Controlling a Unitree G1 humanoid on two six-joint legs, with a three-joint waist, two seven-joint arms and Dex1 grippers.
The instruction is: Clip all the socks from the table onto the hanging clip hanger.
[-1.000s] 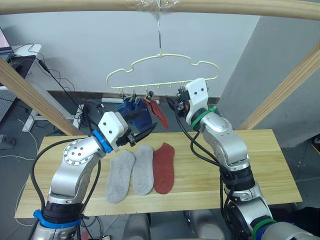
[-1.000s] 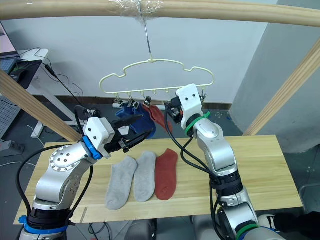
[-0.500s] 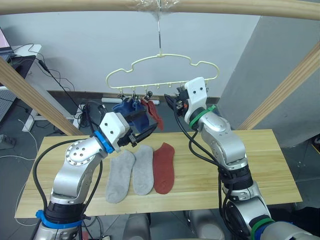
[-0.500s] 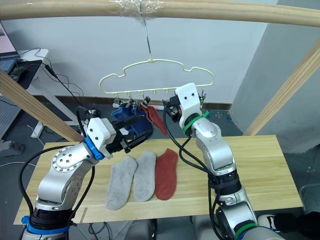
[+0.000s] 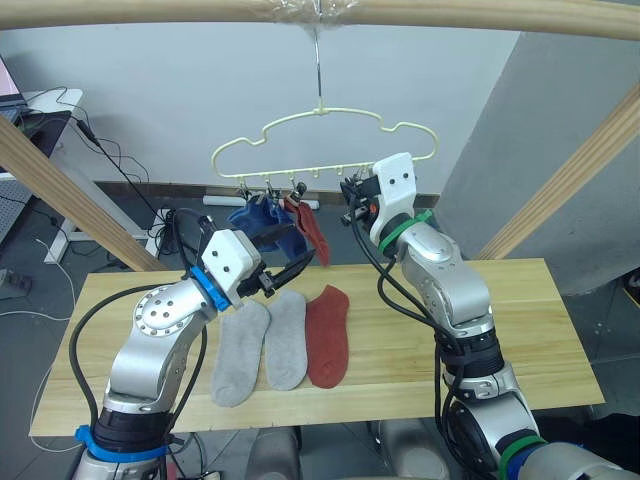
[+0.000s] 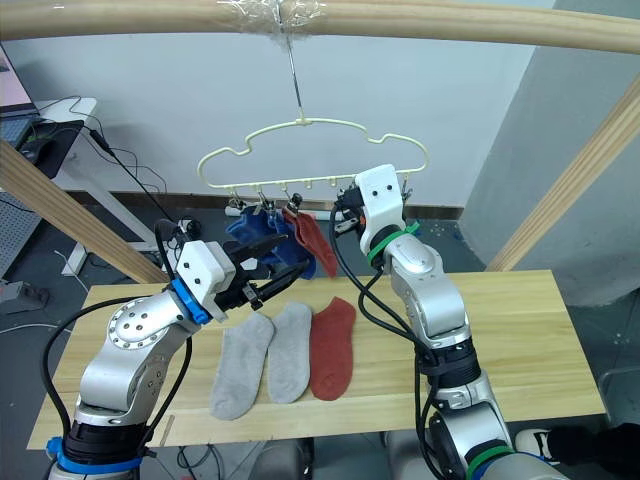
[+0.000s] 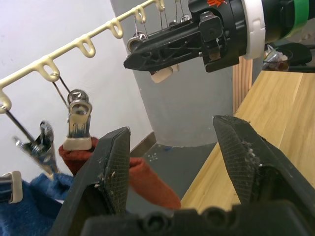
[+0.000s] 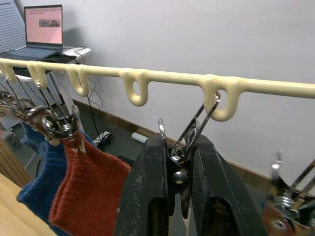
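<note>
L gripper (image 5: 283, 276): fingers spread wide, holding nothing. It hangs above the table (image 5: 540, 330), with the two grey socks (image 5: 262, 345) and one red sock (image 5: 327, 335) lying flat below and slightly to its right. Two blue socks (image 5: 262, 222) and a red sock (image 5: 312, 228) already hang from the clip hanger (image 5: 322, 140), just above and beyond its tips.

R gripper (image 5: 349, 197): fingers narrow, pinched on a metal clip (image 8: 189, 142) of the hanger, fourth along from the left end. The hung red sock is one clip to its left.

Step in hand, as judged: R presses the clip open while L stays up by the hanger. To do it well, keep R steady so the hanger does not swing or tilt; L should then drop to the nearest sock on the table, pinch the cuff edge only, and offer the cuff up between the clip's pads before R eases off.

Views: R wrist shows the clip squeezed between the fingers, not readable from the head views. L wrist shows L's fingers well apart with R gripper ahead. Head views alone show the three socks left on the table.
</note>
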